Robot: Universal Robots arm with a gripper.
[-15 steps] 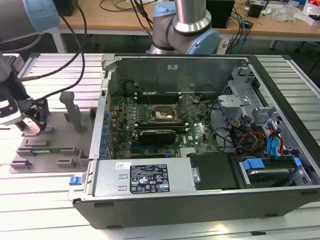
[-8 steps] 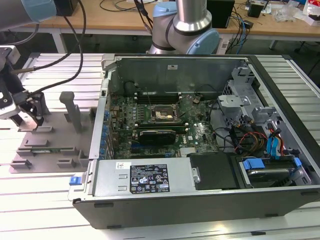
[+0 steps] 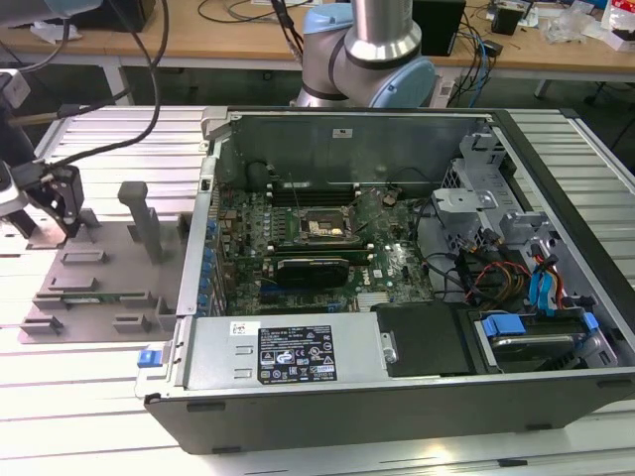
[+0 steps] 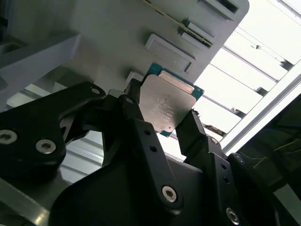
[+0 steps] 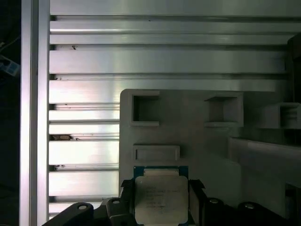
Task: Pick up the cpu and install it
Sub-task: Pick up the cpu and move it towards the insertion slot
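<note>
Bright room light is recorded. Strong glare is seen on the ribbed silvery aluminium table [image 3: 89, 397], nearly white in the second wrist view. The open dark-grey metal computer case [image 3: 397, 397] is shaded inside. A soft sheen is noted on the small square silvery-topped cpu [image 5: 161, 200].

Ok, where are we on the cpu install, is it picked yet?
Done: the hand is closed on the cpu, gripping it by two opposite edges. In hand: the chip sits over the grey tray at the exterior view's left; it is clear of the tray. Left: it is not in the motherboard socket, which looks empty inside the computer case.
</note>
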